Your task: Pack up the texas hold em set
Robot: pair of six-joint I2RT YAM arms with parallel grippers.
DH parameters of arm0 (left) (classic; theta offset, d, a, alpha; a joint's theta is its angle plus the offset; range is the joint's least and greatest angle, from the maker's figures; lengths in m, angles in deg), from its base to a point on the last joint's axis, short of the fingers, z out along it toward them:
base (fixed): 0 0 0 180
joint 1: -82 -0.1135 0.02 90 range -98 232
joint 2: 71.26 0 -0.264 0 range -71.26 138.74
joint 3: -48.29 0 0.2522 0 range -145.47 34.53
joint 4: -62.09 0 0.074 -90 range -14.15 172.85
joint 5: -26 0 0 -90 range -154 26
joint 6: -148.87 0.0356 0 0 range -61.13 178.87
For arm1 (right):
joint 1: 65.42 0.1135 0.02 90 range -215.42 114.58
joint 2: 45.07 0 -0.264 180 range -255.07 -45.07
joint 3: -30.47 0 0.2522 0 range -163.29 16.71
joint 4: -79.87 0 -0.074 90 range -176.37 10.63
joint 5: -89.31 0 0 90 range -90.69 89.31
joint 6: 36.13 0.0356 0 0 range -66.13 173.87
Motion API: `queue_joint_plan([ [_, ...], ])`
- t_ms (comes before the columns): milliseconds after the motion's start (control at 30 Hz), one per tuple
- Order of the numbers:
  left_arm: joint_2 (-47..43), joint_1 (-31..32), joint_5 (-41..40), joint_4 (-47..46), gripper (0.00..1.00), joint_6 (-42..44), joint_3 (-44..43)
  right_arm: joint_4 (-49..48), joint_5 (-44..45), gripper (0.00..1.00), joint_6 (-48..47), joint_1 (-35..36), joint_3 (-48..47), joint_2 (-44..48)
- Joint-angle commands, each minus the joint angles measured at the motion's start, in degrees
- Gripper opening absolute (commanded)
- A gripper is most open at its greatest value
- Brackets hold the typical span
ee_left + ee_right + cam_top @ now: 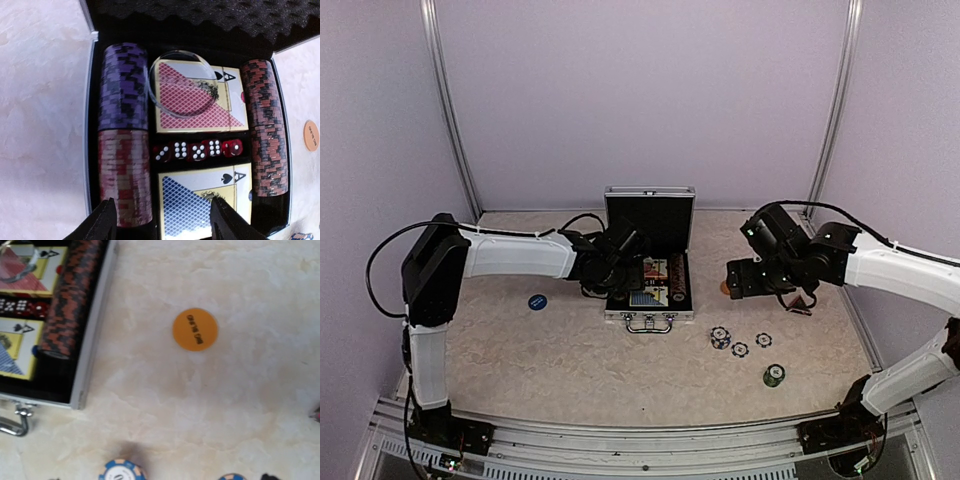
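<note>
Small ribbed silver aluminium case (665,314): open at mid-table, black foam-lined lid (649,215) upright on the far side, handle toward the near edge.

Packed inside:
- Row of purple striped chips (122,87) and row of pink-red chips (125,175) along the left wall.
- Row of dark red-brown chips (267,130) along the right wall.
- Red-backed card deck (227,117) at far centre, blue-backed card deck (200,205) at near centre.
- Five red dice (197,150) in a line between the decks.
- Clear round disc (182,82) lying on top of the red-backed deck.

Left jaws: above the near part of the case, spread apart, gripping nothing.
Right jaws: above the table just right of the case, set wide, nothing visible between them.

Outside the case, left to pack:
- Orange round disc (195,330), flat on the table right of the case.
- Blue round disc (537,301), well left of the case.
- A short stack of blue-and-white striped chips (720,337), two single ones and a short green chip stack (774,375), near right of the case.
- Small dark-red item (802,305) below the right arm: too small to identify.

Estimated progress: well past halfway. Lid not yet closed or latched.
</note>
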Motion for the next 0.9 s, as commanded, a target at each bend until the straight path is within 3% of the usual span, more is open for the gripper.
queue_joint_plan([
  [0, -6.39, 0.73, 0.28, -1.18, 0.69, -0.55, 4.21, 1.97, 1.32, 0.87, 0.96, -2.73, -0.35, 0.10],
  [267, -15.76, 1.21, -2.46, -1.17, 0.99, -0.26, 11.94, 1.59, -1.47, 1.00, -1.18, -10.44, 0.88, -1.86],
  [867, -38.16, 1.75, -5.97, -2.47, 0.99, 3.88, 32.64, -4.22, -8.42, 0.99, -8.18, -26.00, 6.82, -6.79],
])
